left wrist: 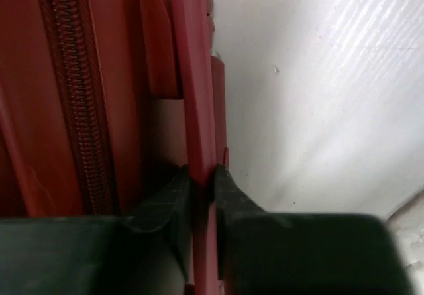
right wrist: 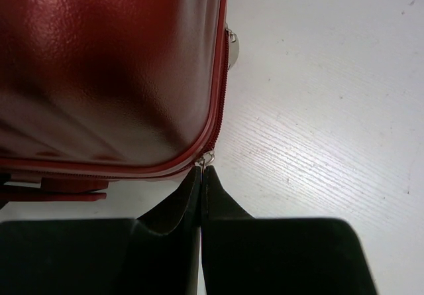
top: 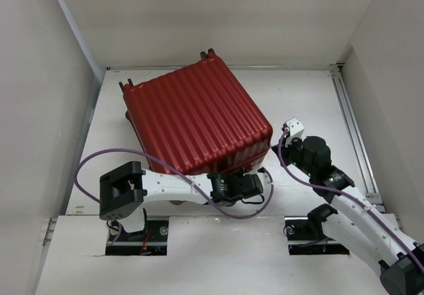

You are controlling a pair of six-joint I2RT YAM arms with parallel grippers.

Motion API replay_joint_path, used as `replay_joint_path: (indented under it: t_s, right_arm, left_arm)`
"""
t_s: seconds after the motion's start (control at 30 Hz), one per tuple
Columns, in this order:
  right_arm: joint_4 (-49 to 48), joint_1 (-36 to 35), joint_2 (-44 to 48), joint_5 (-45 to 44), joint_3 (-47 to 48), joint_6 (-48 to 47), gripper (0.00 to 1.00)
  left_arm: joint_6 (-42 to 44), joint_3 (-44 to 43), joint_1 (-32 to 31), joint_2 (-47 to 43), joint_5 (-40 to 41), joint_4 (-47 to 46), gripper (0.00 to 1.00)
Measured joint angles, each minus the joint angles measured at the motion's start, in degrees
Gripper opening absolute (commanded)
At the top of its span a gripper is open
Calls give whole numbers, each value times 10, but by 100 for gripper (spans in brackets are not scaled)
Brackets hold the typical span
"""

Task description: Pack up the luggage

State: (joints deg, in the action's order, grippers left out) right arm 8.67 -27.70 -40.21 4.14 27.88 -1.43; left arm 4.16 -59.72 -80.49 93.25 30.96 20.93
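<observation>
One piece of large dark-red ribbed hard-shell luggage (top: 199,119) lies closed and flat on the white wood-grain table (top: 305,96), turned at an angle to the table edges, towards the far left part of the surface. Small black wheels (top: 207,55) stick out along its far edge

Left arm reaches across from its base to the near side of the case. A thin purple cable (top: 86,162) loops beside the arm. The left wrist view shows the left gripper (left wrist: 202,176) with its dark fingers (left wrist: 175,202) nipped onto a flat red plastic handle strip (left wrist: 195,96), one finger on each side and the strip filling the narrow gap between them. The dark-red zip track (left wrist: 69,76) runs parallel to the strip, just to the left of it in that view

Right arm bends in from the right to the case's near right corner. Right gripper (right wrist: 202,172) has its jaws pressed together with no visible gap. The fingertips touch a small silver metal zip pull (right wrist: 208,158) at the rounded corner, where the zip track curves round. Cannot tell if the pull tab is actually pinched between the tips or only touched. Further along the same edge a small silver metal fitting (right wrist: 232,46) sticks out of the seam; detail too small to read

Shell is glossy in the right wrist view, with bare white table to its right
</observation>
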Motion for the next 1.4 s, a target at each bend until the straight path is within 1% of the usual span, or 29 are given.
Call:
replay_joint_path:
  t_s: [0.07,0.13,0.23,0.33,0.43,0.53,0.6,0.7,0.8,0.9,1.0,1.17,1.23,1.27,1.4]
  right_arm:
    - [0,5,-4,0,0,2,0]
    - [2,17,-15,9,6,3,0]
    - [3,48,-26,31,14,6,0]
    - [9,70,-26,71,14,13,0]
    - [15,75,-26,108,14,16,0]
    - [10,80,-42,132,17,11,0]
    - [1,84,-69,139,28,4,0]
    - [-16,85,-134,147,61,-11,0]
    - [-45,85,-209,172,97,-21,0]
    - [-61,84,-259,229,110,-16,0]
    - [-107,81,-295,277,110,-2,0]
    - [-233,72,-378,331,113,42,0]
    - [-282,63,-415,334,129,63,0]
    - [-289,61,-421,333,132,65,0]
    - [-329,35,-435,276,137,80,0]
  left_arm:
    - [17,6,10,-4,-25,-8,0]
    - [52,28,15,-22,-50,-33,0]
    - [130,107,14,-85,-89,-119,0]
    - [228,197,-10,-142,-80,-203,0]
    - [283,246,-30,-190,-85,-216,0]
    - [309,264,-33,-216,-102,-210,0]
    - [318,264,-33,-220,-109,-203,0]
    - [337,275,-32,-237,-121,-199,0]
    - [358,296,-31,-280,-141,-180,0]
    - [375,313,-28,-331,-151,-138,0]
    - [392,324,-24,-376,-147,-87,0]
    - [416,328,-19,-406,-127,-32,0]
    - [425,330,-19,-419,-115,-15,0]
    - [426,330,-19,-422,-113,-12,0]
    - [434,331,-19,-451,-110,17,0]
